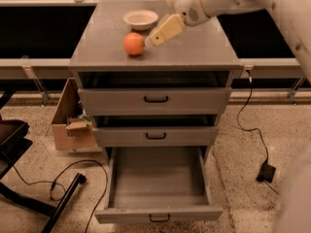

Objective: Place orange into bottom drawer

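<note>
The orange (133, 43) rests on the grey cabinet top (194, 47), in front of a shallow cream bowl (141, 19). My gripper (152, 38) reaches in from the upper right, its cream-coloured tip just to the right of the orange, close to it or touching it. The bottom drawer (159, 214) is pulled fully out below, and its long tray holds nothing. The two upper drawers (155, 101) are pushed in.
A cardboard box (68, 125) stands on the floor left of the cabinet. Black cables (73, 176) and a chair base (14, 144) lie at lower left. A cable with a power adapter (266, 171) lies on the floor at right.
</note>
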